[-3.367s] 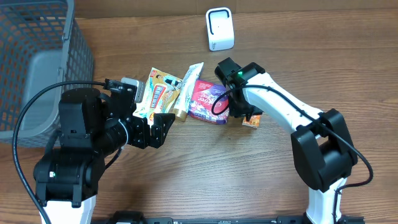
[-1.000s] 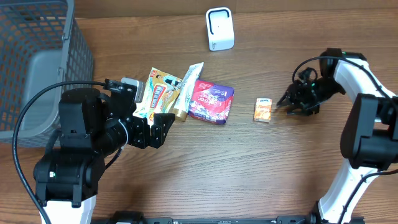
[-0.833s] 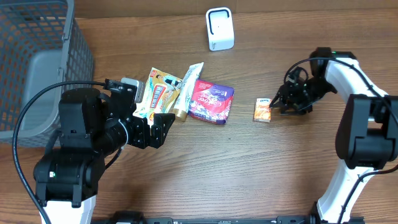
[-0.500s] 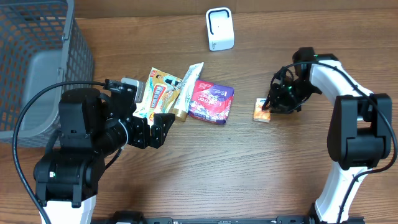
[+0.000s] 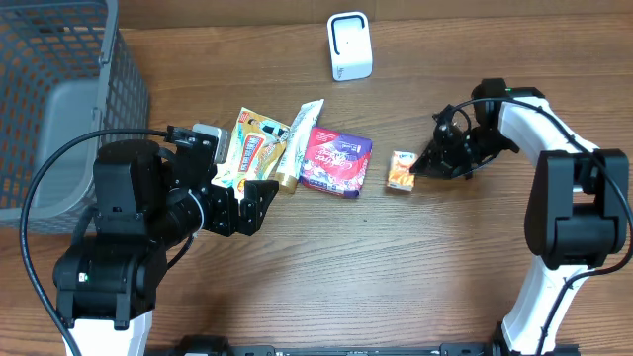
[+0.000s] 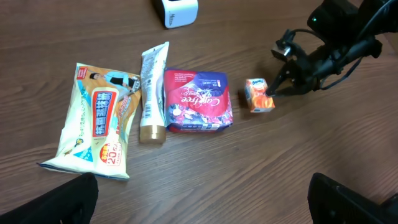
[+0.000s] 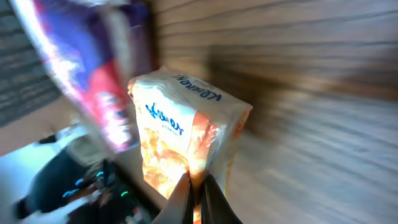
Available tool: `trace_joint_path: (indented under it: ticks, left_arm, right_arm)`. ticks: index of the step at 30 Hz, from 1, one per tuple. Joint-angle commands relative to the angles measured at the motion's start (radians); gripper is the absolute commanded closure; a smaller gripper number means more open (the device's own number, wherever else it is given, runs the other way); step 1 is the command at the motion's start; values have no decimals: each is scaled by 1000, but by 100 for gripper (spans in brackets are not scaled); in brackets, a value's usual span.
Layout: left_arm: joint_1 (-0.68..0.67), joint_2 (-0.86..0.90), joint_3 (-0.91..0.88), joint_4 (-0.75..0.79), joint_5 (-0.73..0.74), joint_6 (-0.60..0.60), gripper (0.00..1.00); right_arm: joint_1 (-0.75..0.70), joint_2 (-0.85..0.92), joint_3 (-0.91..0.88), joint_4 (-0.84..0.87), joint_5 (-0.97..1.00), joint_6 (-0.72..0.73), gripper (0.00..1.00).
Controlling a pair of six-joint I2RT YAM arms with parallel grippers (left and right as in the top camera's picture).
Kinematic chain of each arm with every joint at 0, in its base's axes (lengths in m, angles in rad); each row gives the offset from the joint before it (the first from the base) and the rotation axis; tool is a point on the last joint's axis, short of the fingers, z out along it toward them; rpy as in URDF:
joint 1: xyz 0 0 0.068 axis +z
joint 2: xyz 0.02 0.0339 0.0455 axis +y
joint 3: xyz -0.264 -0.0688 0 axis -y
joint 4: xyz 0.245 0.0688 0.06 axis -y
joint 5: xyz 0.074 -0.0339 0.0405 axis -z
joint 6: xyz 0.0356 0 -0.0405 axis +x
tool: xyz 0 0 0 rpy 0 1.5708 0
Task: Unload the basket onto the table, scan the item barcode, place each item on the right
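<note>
Closed jaws at the orange carton (image 5: pixel 401 170)
Right gripper (image 5: pixel 420 166): jaws shut, tips against the carton. Left gripper (image 6: pixel 202 186): jaws wide open.

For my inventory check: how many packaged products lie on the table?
4: wipes pack leftmost, tube beside it, purple pack next, orange carton rightmost; none appears hidden.

The item is a small carton (image 5: pixel 401 170), orange and white with blue lettering on one face (print too small to read). It lies slightly skewed on the bench (image 5: pixel 396 277), with the right claw's (image 5: pixel 416 169) pinched-together tips at its right edge. The white scanner (image 5: pixel 349 45) stands upright toward the far side, well apart from it.
</note>
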Motion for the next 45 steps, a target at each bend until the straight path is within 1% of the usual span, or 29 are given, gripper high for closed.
trace_joint_path:
  ticks: [1, 5, 10, 14, 16, 17, 21, 23, 25, 26, 29, 32, 37, 38, 39, 43, 44, 45]
  left_arm:
    - [7, 1, 19, 3, -6, 23, 0]
    - [7, 1, 19, 3, -6, 23, 0]
    - [7, 1, 19, 3, -6, 23, 0]
    - [7, 1, 19, 3, -6, 23, 0]
    - [7, 1, 19, 3, -6, 23, 0]
    - [7, 1, 19, 3, -6, 23, 0]
    - [7, 1, 19, 3, -6, 23, 0]
    - [7, 2, 19, 4, -6, 23, 0]
    - [7, 1, 19, 3, -6, 23, 0]
    - [7, 1, 19, 3, -6, 23, 0]
    - [7, 1, 19, 3, -6, 23, 0]
    - [7, 1, 19, 3, -6, 23, 0]
    - [7, 2, 19, 4, -6, 23, 0]
    - [7, 1, 19, 3, -6, 23, 0]
    - [7, 1, 19, 3, -6, 23, 0]
    - [7, 1, 19, 3, -6, 23, 0]
    - [7, 1, 19, 3, -6, 23, 0]
    - [7, 2, 19, 3, -6, 23, 0]
  right_arm:
    - [-42, -25, -6, -47, -241, -169, 96]
    - [-83, -25, -6, -172, -354, -333, 96]
    - [-103, -25, -7, -317, -373, -496, 96]
    - [-103, -25, -10, -333, -343, -508, 96]
    - [-103, -25, -10, -301, -284, -460, 96]
    - [-102, -25, -10, -267, -231, -401, 96]
    - [-101, -25, -10, -95, 32, -82, 96]
    - [-101, -25, -10, -43, 123, 19, 96]
    - [-98, -25, -10, -29, 143, 38, 96]
    - [-93, -25, -10, -31, 143, 38, 94]
    - [-66, -25, -10, -43, 169, 32, 76]
    - [-16, -25, -10, -73, 208, 14, 61]
    - [87, -25, -10, -69, 260, 16, 46]
    - [105, -25, -10, -61, 266, 19, 41]
    - [121, -25, -10, -53, 285, 32, 39]
    - [164, -25, -11, -28, 433, 150, 38]
    - [176, -25, -12, -18, 435, 150, 40]
    - [180, -25, -15, -12, 434, 150, 43]
